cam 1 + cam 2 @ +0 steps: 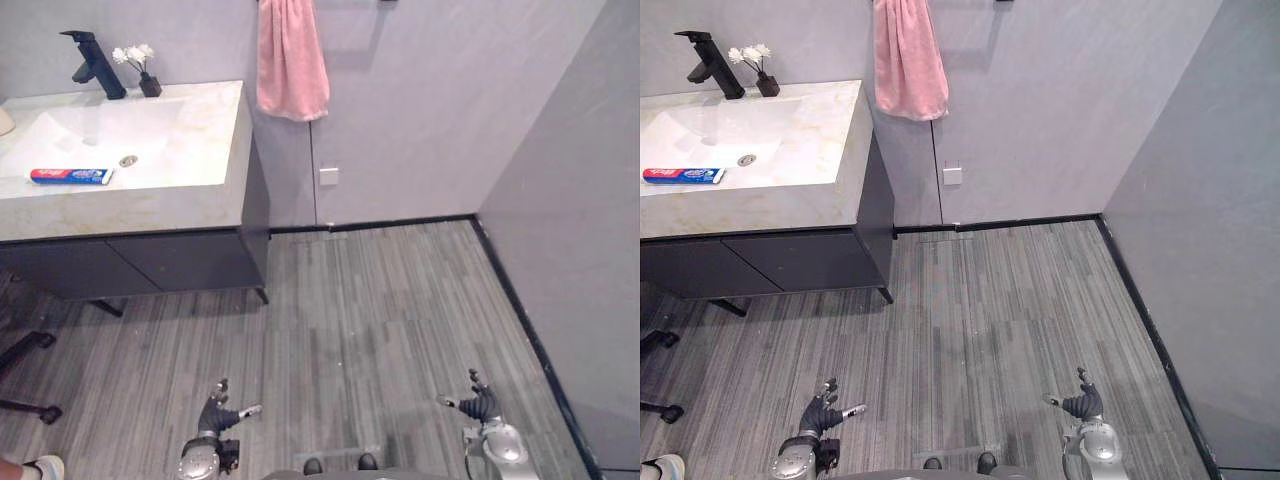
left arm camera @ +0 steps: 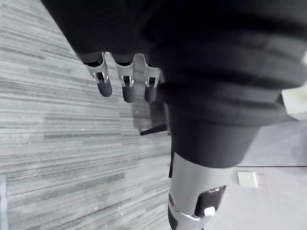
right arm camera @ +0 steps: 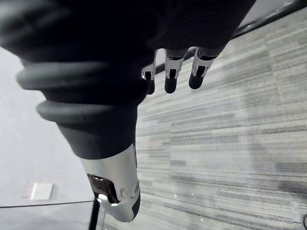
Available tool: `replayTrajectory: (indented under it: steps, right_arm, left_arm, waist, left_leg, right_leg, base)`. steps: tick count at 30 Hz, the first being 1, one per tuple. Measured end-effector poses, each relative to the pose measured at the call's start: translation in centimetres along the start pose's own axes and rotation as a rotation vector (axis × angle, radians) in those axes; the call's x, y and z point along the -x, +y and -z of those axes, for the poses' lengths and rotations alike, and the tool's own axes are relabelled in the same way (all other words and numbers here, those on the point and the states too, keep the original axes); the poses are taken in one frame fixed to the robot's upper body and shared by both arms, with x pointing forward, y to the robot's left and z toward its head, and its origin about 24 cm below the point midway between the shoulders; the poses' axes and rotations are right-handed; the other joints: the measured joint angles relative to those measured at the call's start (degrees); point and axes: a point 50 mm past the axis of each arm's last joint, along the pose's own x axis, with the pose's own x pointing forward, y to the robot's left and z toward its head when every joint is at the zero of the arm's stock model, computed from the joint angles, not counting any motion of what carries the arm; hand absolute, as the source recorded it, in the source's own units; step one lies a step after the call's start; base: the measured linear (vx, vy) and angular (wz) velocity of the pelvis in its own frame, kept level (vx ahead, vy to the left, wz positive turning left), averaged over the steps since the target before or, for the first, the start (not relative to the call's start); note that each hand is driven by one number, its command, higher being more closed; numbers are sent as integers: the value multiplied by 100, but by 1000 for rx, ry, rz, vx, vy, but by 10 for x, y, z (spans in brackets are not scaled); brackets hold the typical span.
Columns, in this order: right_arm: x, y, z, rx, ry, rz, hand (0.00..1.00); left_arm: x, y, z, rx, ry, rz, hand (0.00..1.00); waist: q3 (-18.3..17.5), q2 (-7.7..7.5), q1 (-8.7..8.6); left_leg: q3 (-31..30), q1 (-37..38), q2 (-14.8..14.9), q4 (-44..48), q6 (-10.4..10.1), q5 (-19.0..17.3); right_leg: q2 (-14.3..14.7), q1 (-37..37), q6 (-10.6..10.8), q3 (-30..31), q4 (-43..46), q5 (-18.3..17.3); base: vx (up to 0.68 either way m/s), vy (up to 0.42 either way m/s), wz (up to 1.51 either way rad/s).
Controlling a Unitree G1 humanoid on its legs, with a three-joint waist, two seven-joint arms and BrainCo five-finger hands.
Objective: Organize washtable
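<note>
The grey plank floor (image 1: 380, 310) is spreading under both arms, which are hanging low, well apart from the pale counter (image 1: 150, 205) at upper left. A pink towel (image 1: 291, 60) is hanging on the wall beside it. The left hand (image 1: 215, 415) and right hand (image 1: 478, 405) are dangling over the floor, fingers relaxed and holding nothing. A black faucet (image 1: 95, 62) is standing at the counter's back. A toothpaste tube (image 1: 70, 176) is lying flat near the front edge. A small vase of white flowers (image 1: 143, 68) is sitting just beside the faucet.

Washtable (image 1: 190, 195): pale stone top, sunken basin.
Basin: toothpaste tube (image 1: 70, 176) lying near drain (image 1: 128, 160).
Back rim: black faucet (image 1: 95, 62), flower vase (image 1: 148, 82).
</note>
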Motion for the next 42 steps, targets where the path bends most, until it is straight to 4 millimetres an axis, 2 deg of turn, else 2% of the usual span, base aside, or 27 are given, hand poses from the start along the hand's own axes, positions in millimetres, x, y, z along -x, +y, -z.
replayTrajectory:
  steps: [8, 10, 14, 17, 21, 23, 25, 26, 27, 28, 29, 30, 31, 32, 34, 35, 36, 37, 38, 39, 40, 41, 42]
  right_arm:
    - [0, -1, -2, 6, -8, -8, 0]
    - [-1, -2, -2, 0, -7, -6, 0]
    - [1, -3, 1, -40, 7, 4, 0]
    - [0, -4, 1, -62, 8, 17, 0]
    - [-3, -4, -5, -91, -4, 34, 0]
    - [-5, -4, -8, -95, -13, 38, 0]
    - [-7, -5, -14, -103, -24, 52, 0]
    - [-8, -4, -16, -105, -28, 53, 0]
    - [-10, -3, -19, -110, -35, 52, 0]
    - [-9, -1, -18, -111, -29, 49, 0]
    - [-9, -1, -18, -111, -26, 48, 0]
    - [-9, -1, -19, -111, -31, 49, 0]
    - [-10, -4, -24, -109, -53, 54, 0]
    - [-11, -6, -27, -106, -64, 56, 0]
    - [-13, -7, -34, -100, -88, 56, 0]
    - [-11, -8, -35, -102, -100, 56, 0]
    - [-10, -8, -35, -97, -106, 55, 0]
    - [-12, -9, -39, -95, -113, 57, 0]
    - [-13, -9, -45, -99, -137, 55, 0]
    - [-13, -8, -48, -98, -149, 51, 0]
    - [-13, -5, -49, -85, -155, 38, 0]
    - [-12, -2, -49, -77, -156, 26, 0]
    - [-11, 3, -49, -76, -156, 11, 0]
  left_arm:
    - [2, 2, 1, -13, -3, -4, 0]
    - [3, 2, 2, -7, 0, -9, 0]
    - [9, 4, 12, -6, 33, -18, 0]
    - [9, 3, 12, 7, 35, -22, 0]
    - [10, 4, 11, 46, 28, -46, 0]
    - [9, 7, 5, 72, 3, -71, 0]
    - [7, 8, -3, 80, -31, -75, 0]
    - [6, 7, -6, 83, -40, -74, 0]
    - [4, 6, -13, 84, -65, -68, 0]
    - [1, 4, -20, 78, -88, -58, 0]
    - [-1, 2, -23, 77, -97, -50, 0]
    - [-2, 1, -25, 78, -104, -47, 0]
    - [-5, -1, -30, 82, -118, -43, 0]
    - [-6, -2, -33, 85, -126, -42, 0]
    - [-9, -2, -39, 88, -144, -41, 0]
    - [-9, -1, -41, 87, -153, -43, 0]
    - [-9, 0, -40, 84, -148, -44, 0]
    - [-9, -5, -40, 98, -145, -35, 0]
    - [-11, -8, -45, 102, -158, -29, 0]
    - [-11, -10, -46, 108, -160, -27, 0]
    - [-11, -11, -45, 112, -155, -24, 0]
    - [-10, -12, -43, 117, -151, -23, 0]
    - [-10, -13, -43, 121, -151, -21, 0]
  waist:
    - [27, -4, -8]
    - [39, 9, -5]
    - [46, -5, -5]
    - [44, -13, 6]
    - [53, -22, 29]
    - [52, -17, 39]
    - [108, -16, 103]
    - [145, -16, 121]
    - [262, -10, 118]
    - [384, -40, 76]
    - [432, -47, 15]
    - [471, 6, -4]
    - [542, -11, -48]
    - [580, 47, -71]
    - [630, 140, -165]
    - [592, 64, -157]
    - [577, 13, -181]
    - [559, 194, -176]
    - [557, 197, -227]
    - [575, 206, -220]
    - [607, 200, -221]
    - [622, 183, -168]
    - [645, 160, -132]
  left_leg:
    - [-136, -1, -11, 23, 5, -80]
    - [-141, -51, -3, 21, 88, -137]
    - [-129, -192, -7, 8, 47, -181]
    - [-112, -334, -5, 33, 52, -196]
    - [27, -572, 39, 372, 69, -484]
    - [109, -743, 66, 684, 95, -719]
    - [278, -827, 60, 1053, 227, -996]
    - [306, -788, 56, 1099, 233, -1055]
    - [303, -616, 48, 1097, 298, -1154]
    - [244, -374, 5, 1075, 345, -1269]
    - [169, -194, -3, 1082, 346, -1416]
    - [139, -108, 1, 1070, 339, -1462]
    - [80, 93, 94, 1046, 328, -1556]
    - [36, 163, 167, 1034, 290, -1586]
    - [-54, 327, 380, 1002, 157, -1643]
    - [-88, 461, 382, 1023, -60, -1745]
    - [-157, 613, 388, 1094, -265, -1877]
    - [-176, 564, 608, 1388, -409, -1852]
    - [-218, 288, 632, 2049, -602, -1601]
    - [-259, 19, 656, 2765, -482, -1258]
    - [-283, -276, 693, 3655, -396, -662]
    - [-296, -489, 774, 4241, -372, -302]
    - [-161, -895, 962, 5392, -230, -555]
  right_leg:
    - [-16, 29, 51, -22, -5, -89]
    - [-4, -51, 47, -34, -3, -135]
    - [-7, -208, 40, -33, 2, -179]
    - [-8, -350, 15, -33, 9, -198]
    - [4, -483, 61, 48, 110, -316]
    - [10, -764, 126, 118, 582, -588]
    - [-51, -1371, 339, 156, 1936, -1041]
    - [-73, -1534, 424, 137, 2365, -1131]
    - [-114, -1906, 488, 69, 3381, -1170]
    - [-250, -2221, 425, -138, 4162, -1339]
    - [-369, -2386, 334, -324, 4348, -1558]
    - [-398, -2480, 327, -392, 4316, -1633]
    - [-387, -2646, 309, -504, 4116, -1653]
    - [-362, -2754, 283, -580, 3948, -1635]
    - [-232, -3074, 262, -685, 3187, -1357]
    - [-190, -3135, 103, -667, 2553, -734]
    - [-249, -3134, -224, -656, 2483, -33]
    - [-141, -3116, -367, -885, 2745, -258]
    - [-121, -2949, -370, -931, 2692, -494]
    - [-72, -2687, -388, -938, 2534, -577]
    - [-22, -2268, -402, -931, 2239, -619]
    - [11, -1940, -408, -899, 1997, -617]
    - [87, -1310, -414, -825, 1551, -620]
  base:
    - [-20, -2, 4]
    - [-80, -9, 2]
    - [-87, -6, -2]
    - [-12, 3, -4]
    - [81, 21, -15]
    - [185, 34, -28]
    - [207, 43, -37]
    - [211, 41, -30]
    - [248, 28, -2]
    - [337, 19, 14]
    - [307, 10, 23]
    - [363, -1, 23]
    - [319, -11, 21]
    - [428, -37, 36]
    - [430, -60, 34]
    - [588, -106, 26]
    - [755, -146, 14]
    - [762, -177, 21]
    - [744, -192, 11]
    - [719, -200, 19]
    - [488, -136, 3]
    - [575, -124, -1]
    - [545, -88, -13]
